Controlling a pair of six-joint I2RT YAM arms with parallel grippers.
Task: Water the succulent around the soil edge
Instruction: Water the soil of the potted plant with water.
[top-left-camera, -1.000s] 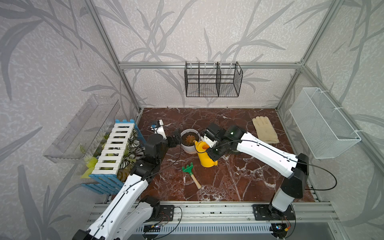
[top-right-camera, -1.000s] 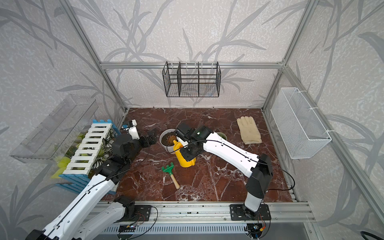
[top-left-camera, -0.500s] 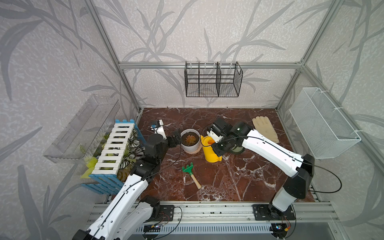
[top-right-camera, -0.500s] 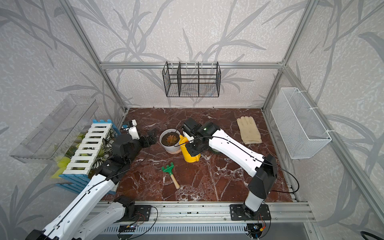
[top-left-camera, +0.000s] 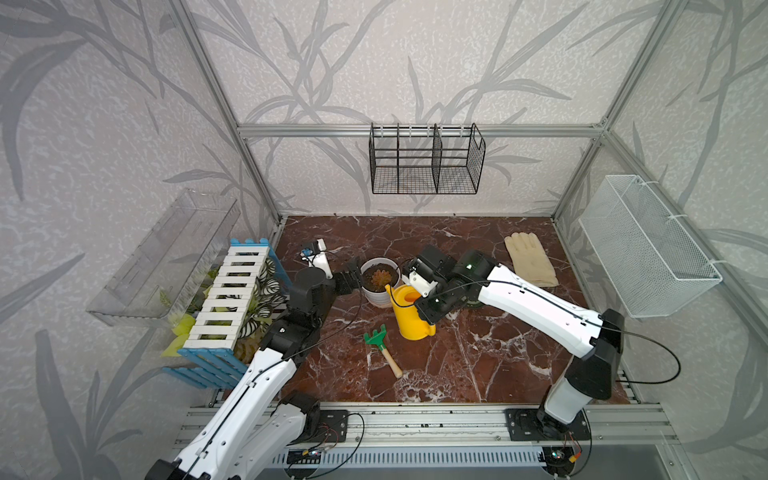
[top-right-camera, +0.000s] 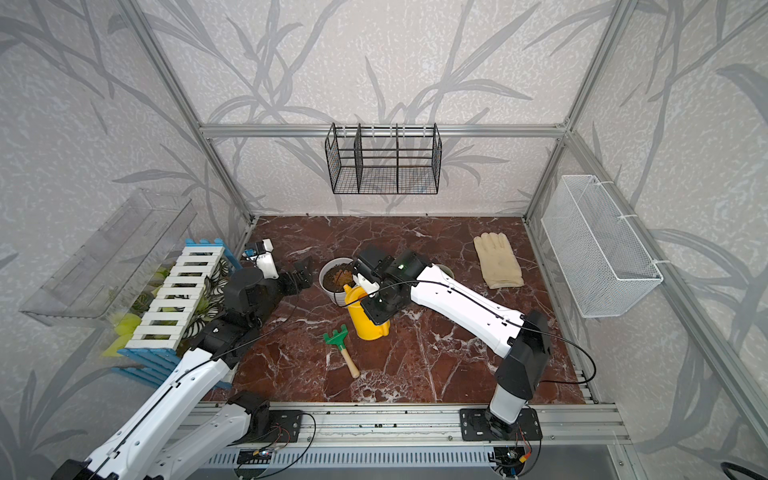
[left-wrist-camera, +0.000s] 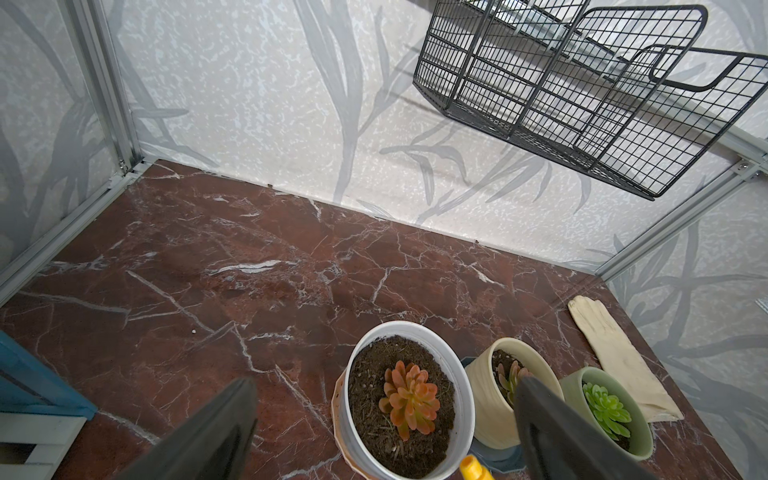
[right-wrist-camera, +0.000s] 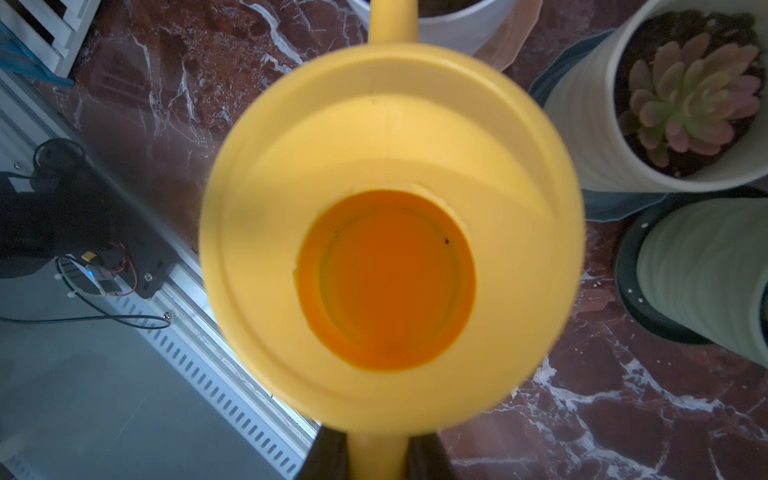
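The marble bench (top-left-camera: 478, 365) carries the pots. The right arm (top-left-camera: 536, 309) stretches across it from the near right, its jaws clamped tight on the handle (right-wrist-camera: 376, 455) of the yellow watering can (top-left-camera: 411, 318); the right wrist view shows them pinching that handle from both sides. The left arm (top-left-camera: 266, 374) extends from the near left, jaws spread fully wide and holding nothing, just left of the white pot (top-left-camera: 373, 296), which they frame in the left wrist view without touching.

The can stands close to upright, just near-right of that pot; whether its base rests on the bench I cannot tell. Its long axis, handle to spout, runs from near right to far left, straight at the pot. The orange succulent (top-left-camera: 379, 276) sits in the middle of the dark soil (left-wrist-camera: 374, 424). The spout tip (top-left-camera: 388, 287) is at the pot's near-right rim, so I judge the coming tilt should go far-left along that axis, and only the right arm is placed to pour
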